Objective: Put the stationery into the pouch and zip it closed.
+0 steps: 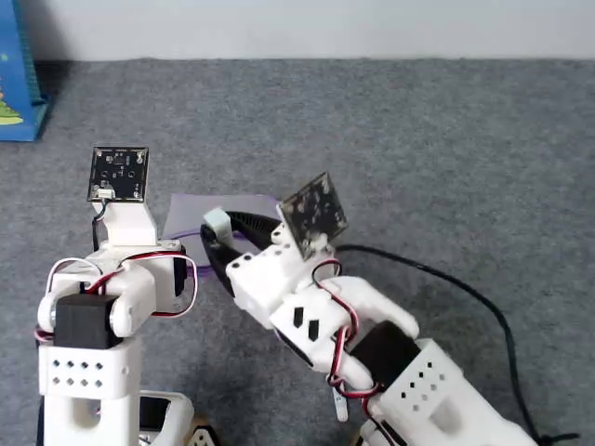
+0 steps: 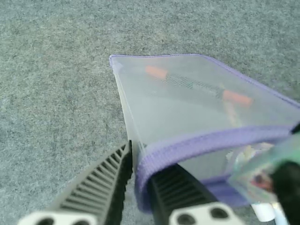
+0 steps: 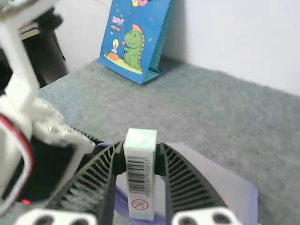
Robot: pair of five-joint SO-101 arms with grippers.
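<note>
**Pouch and grippers.** The left gripper (image 2: 134,158) is clamped on the purple-trimmed mouth edge of the translucent pouch (image 2: 187,112). The pouch lies on the grey worktop (image 1: 418,139), largely hidden beneath both arms. The right gripper (image 3: 139,154) points toward 10 o'clock in the high view. It grips a mint-green box (image 3: 139,183) lengthwise between its fingers, above the pouch. Orange-tipped stationery (image 2: 236,97) inside the pouch is indistinct.

Grey carpeted table (image 1: 446,139). Purple pouch (image 1: 186,214) rests on it left of centre. Blue bag (image 1: 14,74) stands at the upper left edge. Black cable (image 1: 465,290) trails across the lower right.
</note>
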